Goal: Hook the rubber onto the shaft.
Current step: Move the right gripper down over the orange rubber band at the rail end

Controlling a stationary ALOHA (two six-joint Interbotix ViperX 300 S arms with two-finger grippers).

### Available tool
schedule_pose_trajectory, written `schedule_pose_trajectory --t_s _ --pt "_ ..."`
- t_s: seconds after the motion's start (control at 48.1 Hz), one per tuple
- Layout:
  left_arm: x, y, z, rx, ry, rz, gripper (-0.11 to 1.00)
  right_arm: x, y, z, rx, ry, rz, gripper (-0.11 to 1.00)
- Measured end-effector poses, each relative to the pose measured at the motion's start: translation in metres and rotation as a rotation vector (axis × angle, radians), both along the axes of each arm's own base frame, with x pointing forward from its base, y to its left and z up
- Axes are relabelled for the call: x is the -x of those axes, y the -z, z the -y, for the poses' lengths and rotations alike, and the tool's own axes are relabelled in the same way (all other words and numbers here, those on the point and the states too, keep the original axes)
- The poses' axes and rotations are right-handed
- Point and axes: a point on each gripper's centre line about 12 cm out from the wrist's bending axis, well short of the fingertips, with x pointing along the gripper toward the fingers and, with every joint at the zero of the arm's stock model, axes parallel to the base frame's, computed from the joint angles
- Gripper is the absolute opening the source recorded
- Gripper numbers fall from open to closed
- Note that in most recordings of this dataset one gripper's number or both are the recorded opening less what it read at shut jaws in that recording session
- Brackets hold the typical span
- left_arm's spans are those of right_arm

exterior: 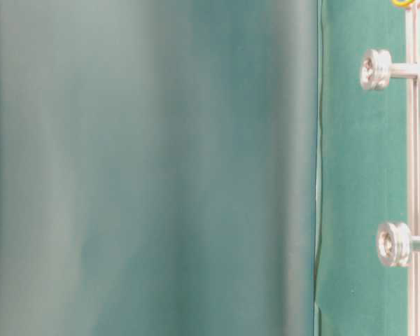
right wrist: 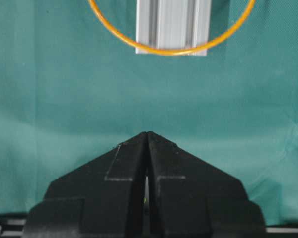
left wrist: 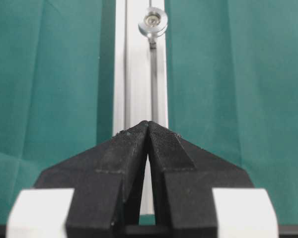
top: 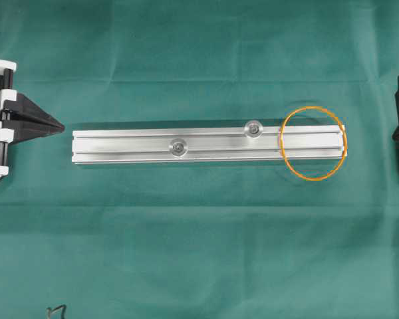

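Overhead exterior view: a silver rail (top: 208, 145) was seen lying lengthwise across a desk covered in green cloth (top: 199, 252), with two round-headed shafts standing on it, one shaft (top: 179, 147) left of the middle in the near slot and the other shaft (top: 254, 129) further right in the far slot. The rubber (top: 313, 143), a thin orange loop, was laid flat over the right end of the rail, its band crossing the rail to the right of the second shaft and its far side running along the rail's end; neither shaft was caught by it. The left gripper (top: 61, 125) was found at the left edge, its tips pointed at the rail's left end and apart from it. In the left wrist view the jaws were shown pressed together, tip against tip, with nothing held between them, and the rail was seen running away from them toward one shaft. Of the right arm only a dark part was visible at the right edge of the overhead view. In the right wrist view the right gripper (right wrist: 147, 133) was shown with its jaws likewise closed on nothing, well short of the rubber and the rail end above.
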Motion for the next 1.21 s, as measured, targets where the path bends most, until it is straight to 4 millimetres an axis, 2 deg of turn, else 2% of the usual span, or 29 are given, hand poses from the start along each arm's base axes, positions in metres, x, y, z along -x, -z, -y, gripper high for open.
schedule_pose_trajectory --t_s 0.333,0.375,0.499,0.687,0.77,1.207 --pt "-0.0006 -0.0015 0.0 0.0 0.0 0.003 0.0 0.0006 0.0013 0.0 0.002 -0.001 -0.017 0.03" --pt "-0.0007 -0.0022 0.0 0.0 0.0 0.005 0.0 0.0004 0.0012 0.0002 0.002 0.0 -0.015 0.06" --pt "-0.0011 -0.004 0.0 0.0 0.0 0.009 0.0 0.0001 0.0019 -0.0002 -0.003 0.005 -0.021 0.27" --pt "-0.0013 -0.0046 0.0 0.0 0.0 0.011 0.0 -0.0004 0.0021 -0.0013 -0.016 0.013 -0.02 0.86" --pt "-0.0013 -0.0046 0.0 0.0 0.0 0.011 0.0 -0.0004 0.0021 -0.001 -0.013 0.013 -0.02 0.99" --pt "-0.0013 -0.0046 0.0 -0.001 0.001 0.011 0.0 -0.0006 0.0015 -0.0008 -0.012 0.014 -0.018 0.99"
